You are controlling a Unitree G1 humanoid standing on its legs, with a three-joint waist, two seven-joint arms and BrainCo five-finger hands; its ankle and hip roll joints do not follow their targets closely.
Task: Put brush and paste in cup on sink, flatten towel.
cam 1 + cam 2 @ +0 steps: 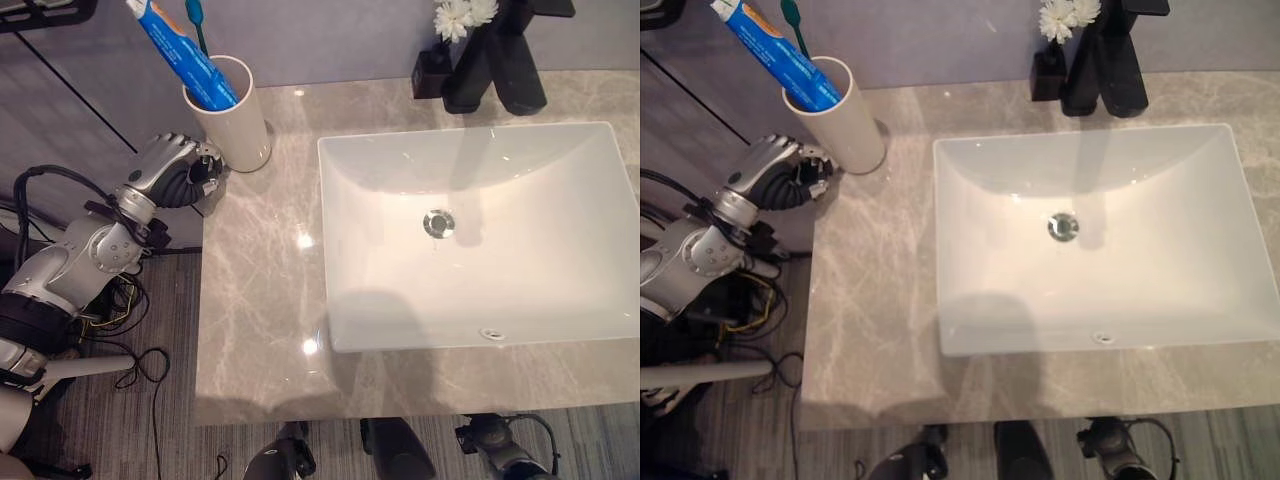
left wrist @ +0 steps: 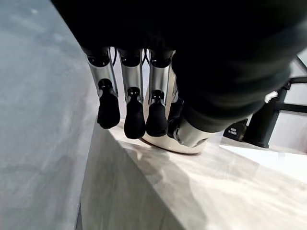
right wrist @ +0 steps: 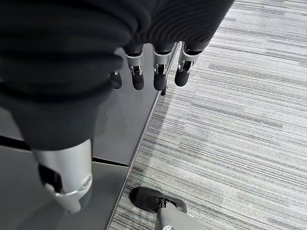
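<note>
A white cup (image 1: 228, 115) stands at the back left corner of the grey marble counter (image 1: 260, 300). A blue toothpaste tube (image 1: 180, 50) and a teal toothbrush (image 1: 196, 20) stick up out of it. My left hand (image 1: 175, 170) hangs at the counter's left edge, just left of the cup's base, holding nothing. In the left wrist view its fingers (image 2: 134, 115) hang relaxed over the counter edge, with the cup's base (image 2: 163, 143) right behind them. My right hand (image 3: 158, 62) hangs low beside the cabinet, its fingers relaxed and holding nothing.
A white rectangular sink basin (image 1: 480, 230) takes up the counter's right part. A black faucet (image 1: 495, 60) and a small black vase with white flowers (image 1: 450, 40) stand behind it. A dark cabinet front (image 3: 124, 124) and striped carpet (image 3: 230, 120) lie below.
</note>
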